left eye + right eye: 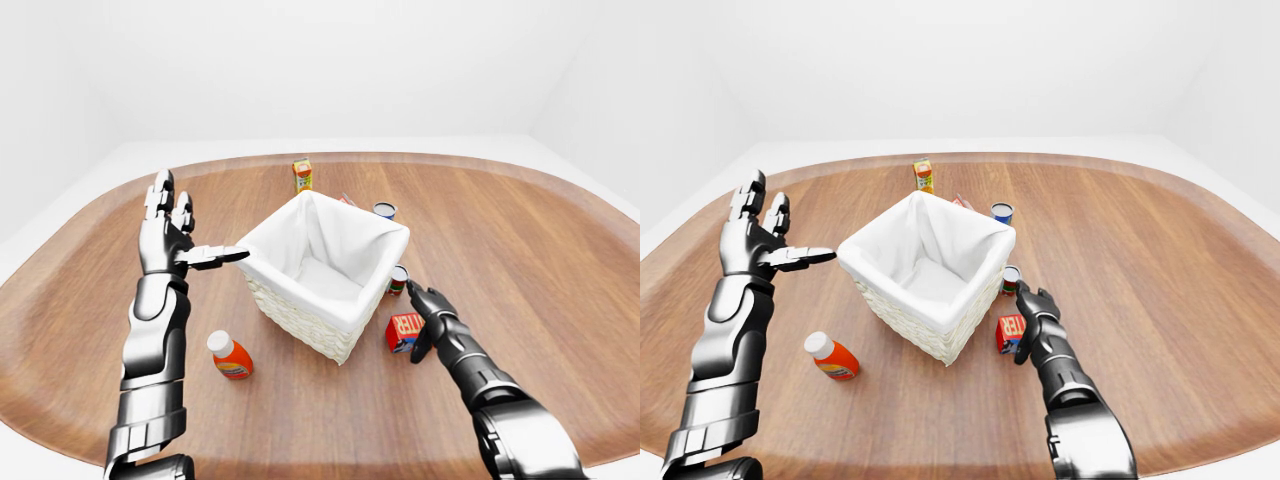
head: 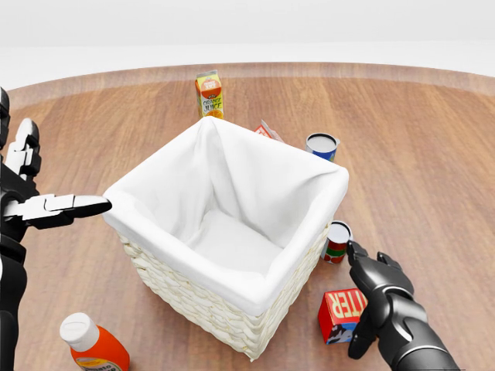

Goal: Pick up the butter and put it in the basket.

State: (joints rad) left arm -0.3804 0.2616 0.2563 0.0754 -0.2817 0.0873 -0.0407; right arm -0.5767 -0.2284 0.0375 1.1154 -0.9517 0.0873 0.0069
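Fingers of the right hand [image 2: 379, 297] are standing loosely spread beside the butter [image 2: 343, 314], one pointing up along the carton's right edge and another curling down past its lower right corner; whether any pad is actually touching the carton cannot be told from these views, and nothing is being gripped. In the head view, that red butter carton is sitting on the wooden table [image 2: 433, 154] just right of the basket's lower corner, below a small can with a red and green label [image 2: 337, 240].

The left hand [image 1: 170, 235] is hanging raised at the left of the left-eye view, fingers [image 1: 158, 195] extended upward and apart, one digit [image 2: 66, 205] reaching horizontally toward the basket's left rim without a visible contact. It is holding nothing.

The basket [image 2: 232, 224], woven and lined with white cloth, is occupying the middle of the table, turned corner-on to the head camera. Its interior is showing only the liner.

An orange juice carton [image 2: 208, 93] is standing upright above the basket in the head view. A blue-sided can [image 2: 321, 145] is standing to the upper right of the basket, with a small red item [image 2: 267, 130] partly hidden behind the rim beside it. An orange bottle with a white cap [image 2: 91, 345] is standing upright at the lower left.
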